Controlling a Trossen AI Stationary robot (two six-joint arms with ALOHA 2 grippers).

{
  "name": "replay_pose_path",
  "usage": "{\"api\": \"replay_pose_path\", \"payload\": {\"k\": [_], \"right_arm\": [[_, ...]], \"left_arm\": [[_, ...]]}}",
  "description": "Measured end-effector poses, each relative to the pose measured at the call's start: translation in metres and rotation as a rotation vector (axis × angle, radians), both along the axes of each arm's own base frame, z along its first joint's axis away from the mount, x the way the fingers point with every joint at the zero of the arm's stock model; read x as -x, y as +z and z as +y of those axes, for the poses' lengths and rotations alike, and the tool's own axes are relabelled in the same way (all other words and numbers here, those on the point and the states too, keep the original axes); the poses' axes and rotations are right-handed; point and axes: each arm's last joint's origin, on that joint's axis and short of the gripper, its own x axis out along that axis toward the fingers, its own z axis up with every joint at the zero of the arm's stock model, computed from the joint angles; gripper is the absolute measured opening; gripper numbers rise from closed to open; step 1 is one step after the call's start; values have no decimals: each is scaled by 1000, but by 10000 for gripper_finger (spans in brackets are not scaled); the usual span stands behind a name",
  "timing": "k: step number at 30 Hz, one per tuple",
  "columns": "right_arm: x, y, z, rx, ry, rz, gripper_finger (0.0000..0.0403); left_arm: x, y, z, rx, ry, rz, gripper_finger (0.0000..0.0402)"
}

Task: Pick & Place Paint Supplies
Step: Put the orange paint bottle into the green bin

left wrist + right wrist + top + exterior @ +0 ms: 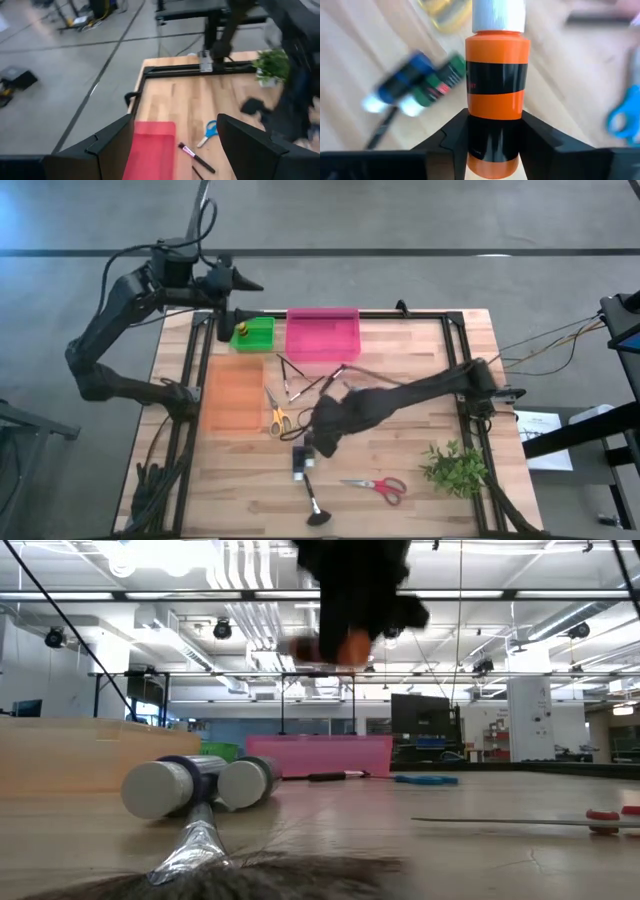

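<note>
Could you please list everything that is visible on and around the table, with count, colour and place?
orange paint bottle: one, orange with black bands and white cap, held in the right gripper above the table middle.
lying bottles: two, dark with pale caps, front centre.
brush: one, dark, front edge.
yellow scissors: one, beside the orange bin.
red scissors: one, front right.
blue scissors: one, near the pink bin.
orange bin: one, left.
pink bin: one, back centre.
green bin: one, back left.
plant sprig: one, green, right.
left gripper: open, over the back left.
right gripper: shut on the bottle.
</note>
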Motion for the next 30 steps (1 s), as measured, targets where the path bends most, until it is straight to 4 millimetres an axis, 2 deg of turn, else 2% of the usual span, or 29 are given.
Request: {"api": "replay_pose_path", "payload": {"k": [7, 11, 16, 19, 25, 30], "right_arm": [[43, 85, -13, 87, 136, -220, 133], [66, 115, -21, 111, 183, -295, 133], [80, 132, -30, 149, 244, -326, 134], [82, 136, -38, 176, 263, -339, 134], [80, 138, -48, 194, 294, -344, 134], [79, 141, -48, 188, 315, -368, 134]], "left_arm": [[-19, 0, -33, -31, -236, -34, 292], [-33, 2, -52, -32, -293, -108, 292], [-58, -5, -70, -25, -358, -119, 292], [-76, -14, -77, 3, -364, -90, 292], [-109, -34, -84, 12, -383, -29, 292], [-127, -49, -83, 28, -386, 26, 292]]}}
